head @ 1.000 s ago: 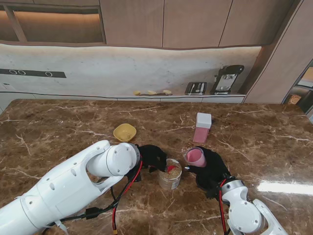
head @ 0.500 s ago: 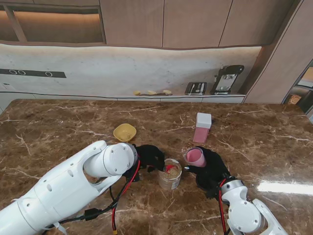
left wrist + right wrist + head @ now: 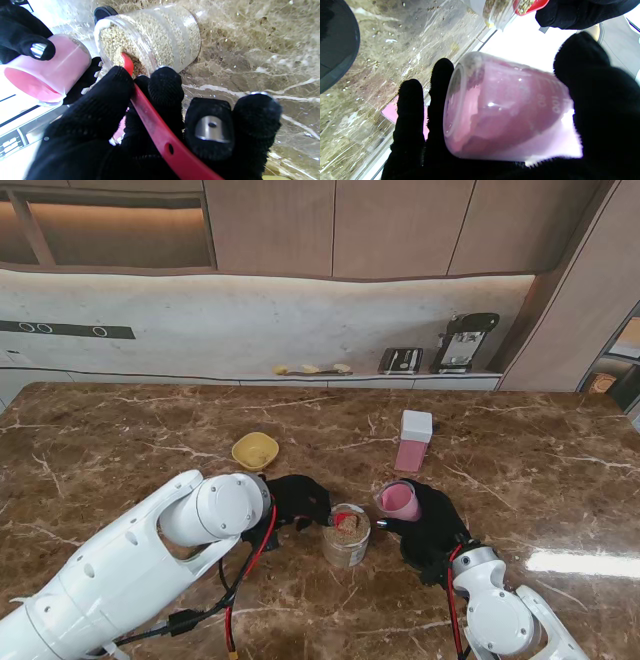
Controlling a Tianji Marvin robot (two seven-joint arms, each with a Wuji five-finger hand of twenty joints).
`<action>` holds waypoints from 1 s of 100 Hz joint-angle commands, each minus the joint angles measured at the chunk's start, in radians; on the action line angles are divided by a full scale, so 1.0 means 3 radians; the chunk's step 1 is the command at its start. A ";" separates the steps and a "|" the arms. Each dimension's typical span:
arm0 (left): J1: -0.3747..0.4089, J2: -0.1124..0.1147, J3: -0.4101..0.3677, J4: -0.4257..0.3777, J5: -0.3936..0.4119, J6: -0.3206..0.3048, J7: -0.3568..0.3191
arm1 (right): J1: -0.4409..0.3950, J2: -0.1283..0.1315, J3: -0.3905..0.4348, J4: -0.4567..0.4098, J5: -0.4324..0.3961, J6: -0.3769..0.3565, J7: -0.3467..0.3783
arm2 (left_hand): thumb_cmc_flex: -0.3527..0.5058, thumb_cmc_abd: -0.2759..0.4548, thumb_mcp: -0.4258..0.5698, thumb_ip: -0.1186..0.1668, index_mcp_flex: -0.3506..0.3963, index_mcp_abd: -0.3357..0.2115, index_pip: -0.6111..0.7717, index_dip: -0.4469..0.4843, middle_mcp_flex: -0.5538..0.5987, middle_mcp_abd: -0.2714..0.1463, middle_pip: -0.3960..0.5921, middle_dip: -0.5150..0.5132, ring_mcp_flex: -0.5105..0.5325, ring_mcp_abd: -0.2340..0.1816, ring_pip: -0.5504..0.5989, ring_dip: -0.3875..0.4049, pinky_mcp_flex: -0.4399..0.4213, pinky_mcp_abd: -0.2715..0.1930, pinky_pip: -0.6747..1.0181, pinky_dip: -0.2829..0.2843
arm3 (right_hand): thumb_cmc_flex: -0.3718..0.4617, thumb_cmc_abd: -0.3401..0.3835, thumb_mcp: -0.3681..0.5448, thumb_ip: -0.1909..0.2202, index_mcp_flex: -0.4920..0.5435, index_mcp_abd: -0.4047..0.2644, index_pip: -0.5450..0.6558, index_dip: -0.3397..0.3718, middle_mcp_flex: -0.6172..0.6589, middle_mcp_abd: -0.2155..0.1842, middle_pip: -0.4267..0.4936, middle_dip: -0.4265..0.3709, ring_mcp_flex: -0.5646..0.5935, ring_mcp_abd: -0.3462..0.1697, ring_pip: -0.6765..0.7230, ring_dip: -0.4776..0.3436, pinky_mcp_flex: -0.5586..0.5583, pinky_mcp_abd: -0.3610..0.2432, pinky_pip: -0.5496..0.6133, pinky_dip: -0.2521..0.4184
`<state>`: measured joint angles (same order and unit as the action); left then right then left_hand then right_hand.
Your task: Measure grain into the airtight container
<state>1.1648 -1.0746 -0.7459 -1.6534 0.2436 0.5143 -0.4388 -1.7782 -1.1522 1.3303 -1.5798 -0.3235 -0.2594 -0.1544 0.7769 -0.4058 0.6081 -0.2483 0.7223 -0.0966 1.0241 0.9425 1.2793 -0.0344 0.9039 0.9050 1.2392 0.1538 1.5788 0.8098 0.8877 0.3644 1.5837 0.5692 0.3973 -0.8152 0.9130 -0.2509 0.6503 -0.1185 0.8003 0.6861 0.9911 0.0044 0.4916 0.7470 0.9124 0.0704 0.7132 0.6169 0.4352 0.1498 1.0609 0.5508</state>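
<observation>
A clear jar of grain (image 3: 346, 537) (image 3: 152, 37) stands on the marble counter between my two hands. My left hand (image 3: 302, 501) (image 3: 140, 130) is shut on a red scoop (image 3: 160, 132), whose bowl (image 3: 344, 523) is down in the grain at the jar's mouth. To the jar's right, my right hand (image 3: 432, 528) (image 3: 595, 105) is shut on a pink measuring cup (image 3: 399, 501) (image 3: 510, 110), held tilted with its mouth toward the jar. The cup looks empty. A pink airtight container with a white lid (image 3: 413, 440) stands farther back on the right.
A small yellow bowl (image 3: 255, 450) sits on the counter behind my left forearm. Red and black cables (image 3: 245, 580) trail from my left wrist. A dark round object (image 3: 335, 45) lies on the counter in the right wrist view. Loose grains dot the marble.
My left hand has drawn slightly to the left and raised the scoop a little. The right hand and cup have not moved.
</observation>
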 commanded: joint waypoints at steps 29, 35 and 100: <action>0.0241 -0.0032 -0.0240 -0.0074 -0.0176 -0.0094 0.0139 | -0.0027 -0.0004 -0.0001 0.0019 0.0006 0.0004 0.0053 | 0.0283 0.0186 -0.0010 0.0136 0.0005 -0.0307 0.0096 0.0122 0.0194 -0.0017 0.0086 0.0058 0.0106 -0.0084 0.0270 0.0015 0.0026 -0.0021 0.0268 0.0010 | 0.0415 0.0479 0.0614 -0.0139 0.0297 -0.0417 0.0339 -0.0004 0.0118 -0.0191 0.0083 -0.0028 0.0035 -0.0148 0.0023 -0.0051 -0.0026 -0.0025 -0.0034 -0.0026; 0.0273 -0.0035 -0.0280 -0.0095 -0.0203 -0.0088 0.0153 | -0.0029 -0.0004 0.0001 0.0019 0.0005 0.0004 0.0054 | 0.0281 0.0192 -0.0019 0.0136 0.0004 -0.0308 0.0094 0.0124 0.0191 -0.0013 0.0087 0.0060 0.0106 -0.0084 0.0270 0.0015 0.0016 -0.0021 0.0268 0.0011 | 0.0416 0.0478 0.0616 -0.0138 0.0296 -0.0417 0.0338 -0.0004 0.0116 -0.0192 0.0082 -0.0028 0.0037 -0.0148 0.0023 -0.0051 -0.0025 -0.0025 -0.0034 -0.0026; 0.0505 -0.0087 -0.0613 -0.0443 -0.0381 -0.0092 0.0355 | -0.0025 -0.0011 -0.0014 0.0010 0.0001 0.0047 0.0026 | 0.0307 0.0189 -0.0044 0.0151 0.0022 -0.0291 0.0076 0.0128 0.0195 0.0007 0.0087 0.0062 0.0105 -0.0063 0.0264 0.0018 0.0017 0.0006 0.0281 0.0025 | 0.0501 0.0594 0.0570 -0.0131 0.0324 -0.0413 0.0345 -0.0010 0.0142 -0.0179 0.0079 -0.0003 0.0041 -0.0137 0.0034 -0.0046 -0.0030 -0.0025 -0.0031 -0.0022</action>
<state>1.3168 -1.0935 -0.9303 -1.7727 0.1413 0.4855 -0.3356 -1.7795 -1.1520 1.3295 -1.5801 -0.3251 -0.2537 -0.1568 0.7976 -0.3967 0.5763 -0.2480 0.7223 -0.0952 1.0148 0.9512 1.2793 -0.0327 0.9039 0.9055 1.2392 0.1538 1.5788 0.8097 0.8873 0.3641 1.5838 0.5692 0.3987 -0.8152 0.9130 -0.2508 0.6504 -0.1185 0.8003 0.6861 0.9911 0.0043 0.4916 0.7470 0.9124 0.0704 0.7129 0.6169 0.4352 0.1498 1.0607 0.5508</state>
